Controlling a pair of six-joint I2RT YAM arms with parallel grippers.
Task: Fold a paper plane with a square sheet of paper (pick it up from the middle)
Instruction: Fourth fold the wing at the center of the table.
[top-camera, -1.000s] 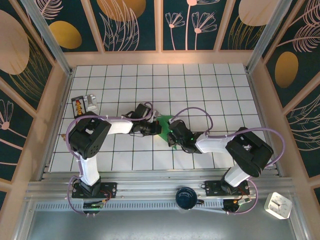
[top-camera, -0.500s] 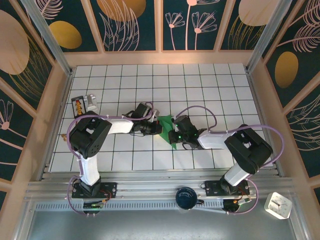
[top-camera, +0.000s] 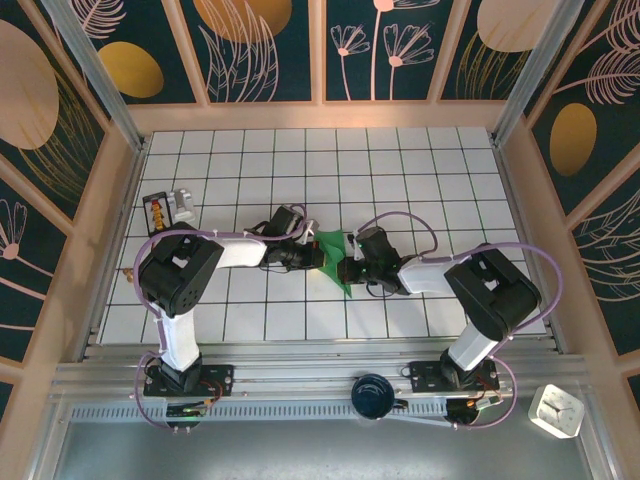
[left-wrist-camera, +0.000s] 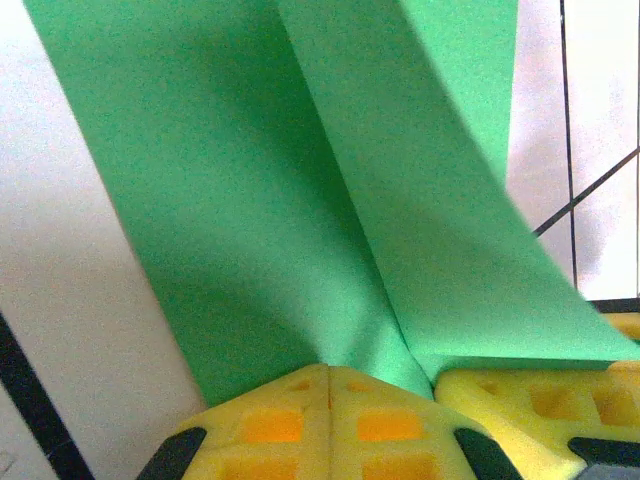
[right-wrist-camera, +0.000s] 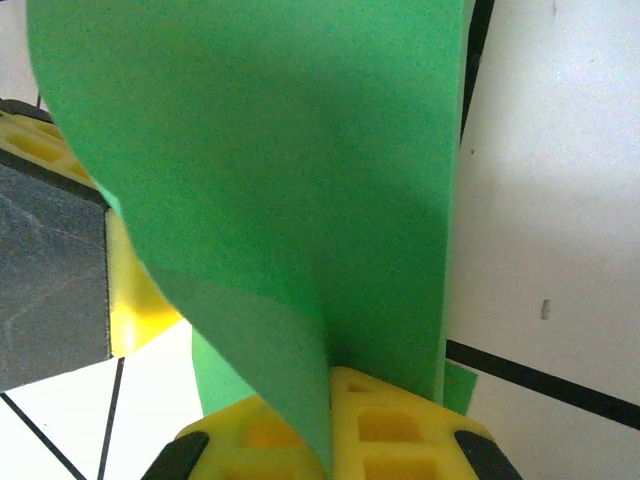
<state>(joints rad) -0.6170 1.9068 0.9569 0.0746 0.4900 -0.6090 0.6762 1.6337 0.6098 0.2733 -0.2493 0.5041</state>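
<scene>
White tiled table (top-camera: 420, 170) boxed in by dark flowery wall panels (top-camera: 265, 40), and all the action is bunched up in the middle, a bit toward the near side. The square sheet of paper (top-camera: 331, 243) sits there between the two arms, much of it visible from above, as one green shape running from the far side to the near side.

Both grippers are clamped on it. The left gripper (top-camera: 312, 258) comes in from the left, and in its wrist view the yellow pads (left-wrist-camera: 270, 425) are pressed together right where a crease in the green paper runs down into them. The right gripper (top-camera: 346, 270) comes in from the right, and its wrist view has the sheet curling up out of its closed pads (right-wrist-camera: 385, 425), with one layer bending over toward the other arm. The two sets of fingertips are just beside each other, so they're pinching nearly the same spot.

Progress-wise I'd call it early to middle. The sheet is off the table at the pinch, and there's at least one crease and a raised flap, so some folding has gone in. It's no flat, pointed dart yet. The nose and wing folds look like they're left to do, though I can't count the layers from these angles
</scene>
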